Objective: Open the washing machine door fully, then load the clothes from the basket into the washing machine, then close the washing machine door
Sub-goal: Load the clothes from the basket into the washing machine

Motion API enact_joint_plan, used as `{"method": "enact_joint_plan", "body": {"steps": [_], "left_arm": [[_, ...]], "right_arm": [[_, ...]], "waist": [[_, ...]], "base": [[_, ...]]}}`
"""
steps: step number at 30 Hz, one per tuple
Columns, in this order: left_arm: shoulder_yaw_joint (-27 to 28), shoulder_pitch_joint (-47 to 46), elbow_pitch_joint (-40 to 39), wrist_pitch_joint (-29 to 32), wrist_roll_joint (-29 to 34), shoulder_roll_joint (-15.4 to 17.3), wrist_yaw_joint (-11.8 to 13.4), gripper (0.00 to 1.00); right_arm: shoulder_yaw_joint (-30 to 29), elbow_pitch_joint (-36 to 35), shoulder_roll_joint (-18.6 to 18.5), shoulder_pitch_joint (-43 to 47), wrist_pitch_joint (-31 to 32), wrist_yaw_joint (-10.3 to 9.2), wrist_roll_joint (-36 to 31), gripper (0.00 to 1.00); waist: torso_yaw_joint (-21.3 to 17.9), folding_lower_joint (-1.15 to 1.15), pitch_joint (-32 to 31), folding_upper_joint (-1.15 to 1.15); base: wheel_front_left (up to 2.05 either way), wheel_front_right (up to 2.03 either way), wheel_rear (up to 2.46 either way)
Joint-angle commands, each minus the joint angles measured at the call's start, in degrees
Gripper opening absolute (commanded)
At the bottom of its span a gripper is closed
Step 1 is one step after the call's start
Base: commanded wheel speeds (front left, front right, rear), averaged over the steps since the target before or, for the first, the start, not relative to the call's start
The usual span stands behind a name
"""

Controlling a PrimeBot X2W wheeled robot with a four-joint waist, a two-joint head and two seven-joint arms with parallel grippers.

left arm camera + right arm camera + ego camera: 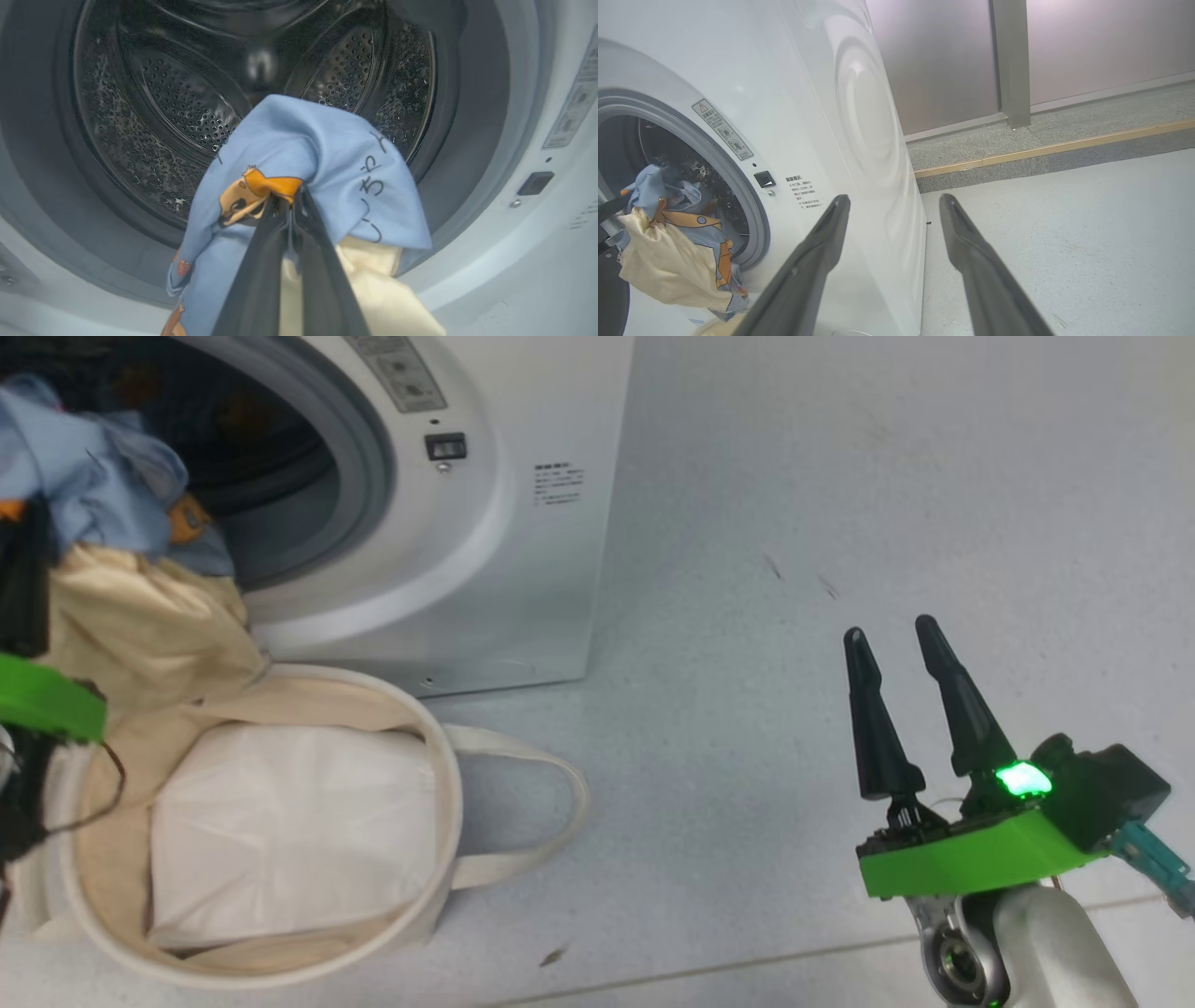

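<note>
My left gripper (292,189) is pinched tight on the light blue bear-print fabric (327,154), its two dark fingers closed together on a fold beside an orange bear. The bundle hangs right at the mouth of the washing machine (523,569), level with the lower edge of the grey gasket (476,116), with the perforated steel drum (187,102) behind it. The cream cloth (373,289) comes up with the same grab and droops beneath the blue fabric; from the right wrist view it sags below the gasket's bottom edge, against the machine's white front. In the head view it trails down toward the basket (446,775), and I cannot tell where the cloth ends and the basket's lining begins. The basket stands on the floor (794,476) just in front of the machine's lower front edge, a white pad (289,821) lying inside it and one looped handle (560,803) sticking out toward the bare floor. My right gripper (889,628) hovers over the floor well off to the machine's right side, fingers spread apart and holding nothing.
</note>
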Motion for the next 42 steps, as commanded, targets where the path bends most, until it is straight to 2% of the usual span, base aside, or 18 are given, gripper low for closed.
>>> {"method": "enact_joint_plan", "body": {"steps": [1, 7, 12, 21, 31, 34, 42], "left_arm": [[2.05, -3.57, 0.15, 0.3, -0.2, 3.15, -0.38, 0.0], [-0.8, -11.66, 10.75, 3.18, -1.06, 2.95, -2.36, 0.0], [-4.98, -18.78, 17.3, 4.5, -0.16, 3.83, -2.92, 0.0], [-12.94, -33.8, 23.72, 2.55, -6.58, 8.34, -2.99, 0.0], [-21.08, -44.87, 28.62, 3.12, -10.58, 8.03, -2.99, 0.0], [-22.41, -49.48, 31.02, 1.46, -11.06, 8.88, -2.99, 0.0], [-23.51, -59.3, 34.88, -8.03, -11.75, 9.97, -3.0, 0.0]], "right_arm": [[1.35, -1.79, -0.07, -1.23, -0.77, 0.03, 0.47, 1.0], [1.93, -1.97, -0.07, -1.92, -1.61, 0.03, 0.45, 1.0], [2.25, -2.42, -0.07, -2.34, -2.1, 0.03, 0.26, 1.0], [2.56, -3.88, -0.07, -2.4, -2.72, 0.03, 0.01, 1.0], [2.33, -5.57, -0.07, -2.79, -2.9, 0.03, 0.16, 1.0], [2.3, -6.54, -0.07, -3.18, -2.91, 0.03, 0.34, 1.0], [1.43, -8.37, -0.07, -3.03, -2.92, 0.03, 0.65, 1.0]], "waist": [[-0.95, 0.0, 1.14, 0.0], [-2.69, 0.0, 3.89, 0.0], [-3.79, 0.0, 6.73, 0.0], [-5.82, 0.0, 11.62, 0.0], [-5.94, 0.0, 16.01, 0.0], [-6.42, 0.0, 17.86, 0.0], [-6.95, 0.0, 20.7, 0.0]], "base": [[0.0, 0.0, 0.0], [0.0, 0.0, 0.0], [0.0, 0.0, 0.0], [0.0, 0.0, 0.0], [0.0, 0.0, 0.0], [0.0, 0.0, 0.0], [0.0, 0.0, 0.0]]}}
